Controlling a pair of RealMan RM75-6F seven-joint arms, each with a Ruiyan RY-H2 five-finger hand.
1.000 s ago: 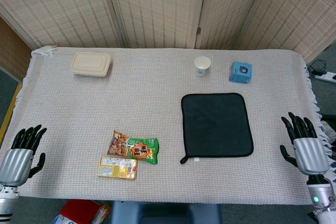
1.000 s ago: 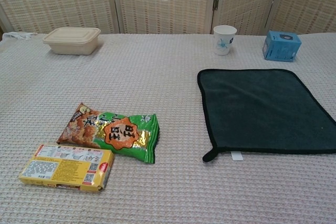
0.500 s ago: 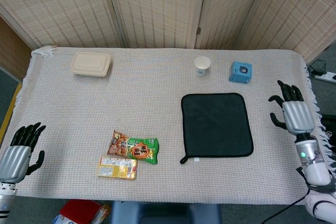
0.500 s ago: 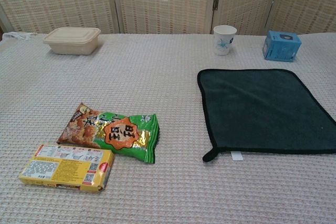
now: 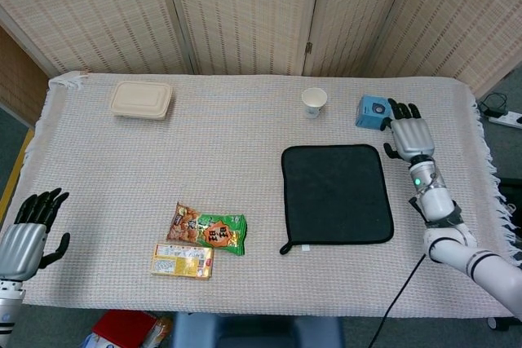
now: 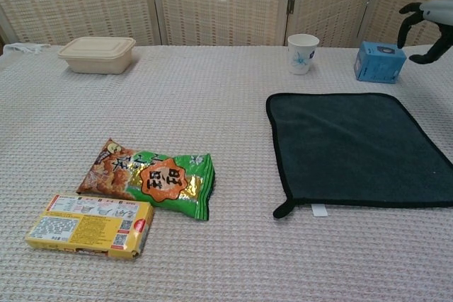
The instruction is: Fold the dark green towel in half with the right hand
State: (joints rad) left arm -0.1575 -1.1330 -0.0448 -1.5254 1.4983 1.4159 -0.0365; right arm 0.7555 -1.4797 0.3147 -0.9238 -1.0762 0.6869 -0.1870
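Note:
The dark green towel (image 5: 335, 193) (image 6: 357, 148) lies flat and unfolded on the right half of the table, a small loop and white tag at its near left corner. My right hand (image 5: 409, 131) (image 6: 427, 20) hovers open above the table just beyond the towel's far right corner, next to the blue box, holding nothing. My left hand (image 5: 28, 229) rests open at the table's near left edge, far from the towel; the chest view does not show it.
A blue box (image 5: 373, 111) (image 6: 380, 61) and a white paper cup (image 5: 314, 102) (image 6: 302, 53) stand behind the towel. A beige lidded container (image 5: 142, 99) (image 6: 97, 54) sits far left. A green snack bag (image 5: 207, 229) (image 6: 150, 177) and yellow box (image 5: 182, 261) (image 6: 90, 225) lie near left.
My right hand has travelled from the table's near right edge up and inward to beside the blue box, entering the chest view. The left hand and the towel are as before.

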